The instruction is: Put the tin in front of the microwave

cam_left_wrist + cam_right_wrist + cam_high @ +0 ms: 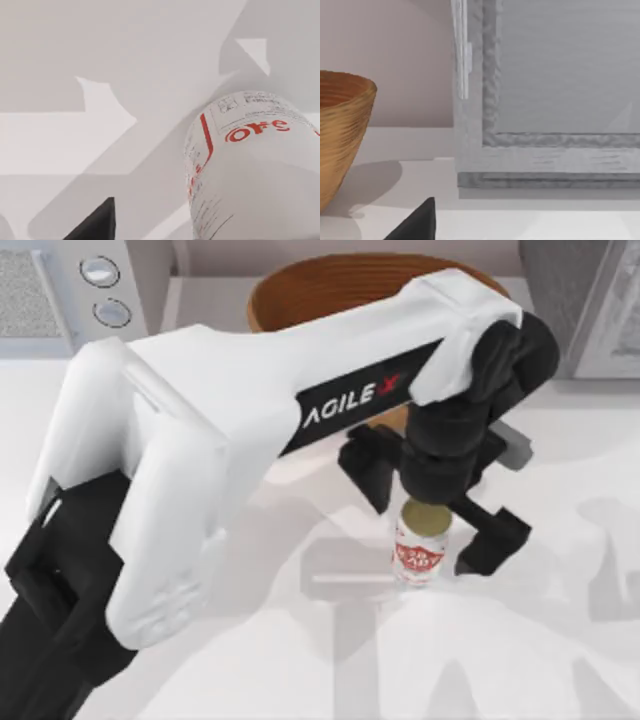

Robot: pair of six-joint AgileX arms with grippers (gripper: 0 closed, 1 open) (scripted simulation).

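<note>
The tin [419,550], white with red lettering and a dull gold lid, stands upright on the white table right of centre. My left gripper [432,520] hangs over it, open, with one black finger on each side of the tin and apart from it. In the left wrist view the tin [250,170] looms close, beside one dark fingertip [95,225]. The microwave [50,300], pale with two round dials, sits at the far left corner. My right gripper is parked off to the right; one of its fingertips [415,222] appears in the right wrist view.
A brown woven basket [300,290] stands at the back centre, partly under my left arm, and is also in the right wrist view [340,135]. A darker grey speckled box [590,300] occupies the far right corner [545,100].
</note>
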